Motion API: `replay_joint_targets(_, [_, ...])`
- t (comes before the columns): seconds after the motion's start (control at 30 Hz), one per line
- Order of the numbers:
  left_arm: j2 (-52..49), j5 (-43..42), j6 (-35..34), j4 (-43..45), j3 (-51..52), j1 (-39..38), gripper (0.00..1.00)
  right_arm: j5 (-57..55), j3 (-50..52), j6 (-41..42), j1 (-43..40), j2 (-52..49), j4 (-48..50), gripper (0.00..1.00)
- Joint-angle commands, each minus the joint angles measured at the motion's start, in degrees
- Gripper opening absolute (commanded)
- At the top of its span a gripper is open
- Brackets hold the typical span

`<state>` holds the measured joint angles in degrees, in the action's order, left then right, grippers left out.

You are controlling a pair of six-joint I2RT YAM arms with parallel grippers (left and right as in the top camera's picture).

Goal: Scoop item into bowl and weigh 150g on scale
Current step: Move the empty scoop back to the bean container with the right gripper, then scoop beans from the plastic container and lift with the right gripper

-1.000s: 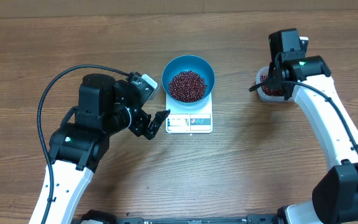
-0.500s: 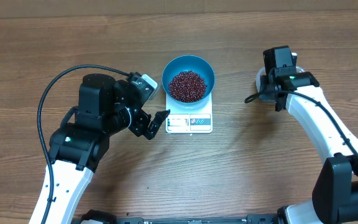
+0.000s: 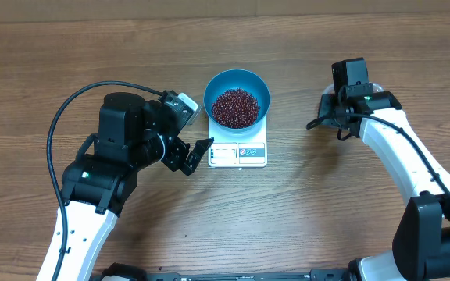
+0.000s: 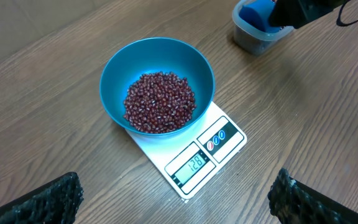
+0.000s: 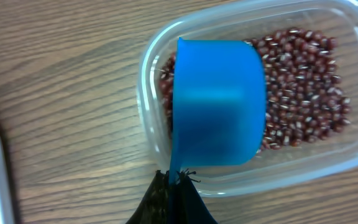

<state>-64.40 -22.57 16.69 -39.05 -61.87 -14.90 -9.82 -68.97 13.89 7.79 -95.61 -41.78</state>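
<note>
Glossy oval red-brown beans (image 4: 160,102) heap in the smooth round blue bowl (image 4: 114,81) on the flat white scale (image 4: 225,134), on a wood-grain table (image 4: 42,93). The left gripper (image 3: 196,156) holds its jaws wide apart beside the scale; the right gripper (image 5: 173,196) is pinched on a blue plastic scoop (image 5: 219,102) over the clear tub (image 5: 148,81). Only the right gripper has shifted slightly since a second ago.
</note>
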Motion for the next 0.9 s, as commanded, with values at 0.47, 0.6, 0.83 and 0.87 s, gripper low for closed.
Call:
replay_joint_targets(0.47, [-0.11, -1.25, -0.42, 0.04, -1.40, 0.22, 1.00, 27.74, -1.99, 0.87, -15.91, 0.90, 0.79, 0.04])
replay_joint_targets(0.6, [-0.11, -1.25, -0.42, 0.04, -1.40, 0.22, 1.00, 35.47, -1.99, 0.87, -21.35, 0.90, 0.46, 0.04])
replay_joint_targets(0.83, [-0.11, -1.25, -0.42, 0.04, -1.40, 0.22, 1.00, 41.81, -1.99, 0.52, -29.49, 0.90, -2.19, 0.04])
replay_joint_targets(0.87, [-0.11, -1.25, -0.42, 0.04, -1.40, 0.22, 0.99, 44.26, -1.99, -0.92, -30.16, 0.90, -2.23, 0.04])
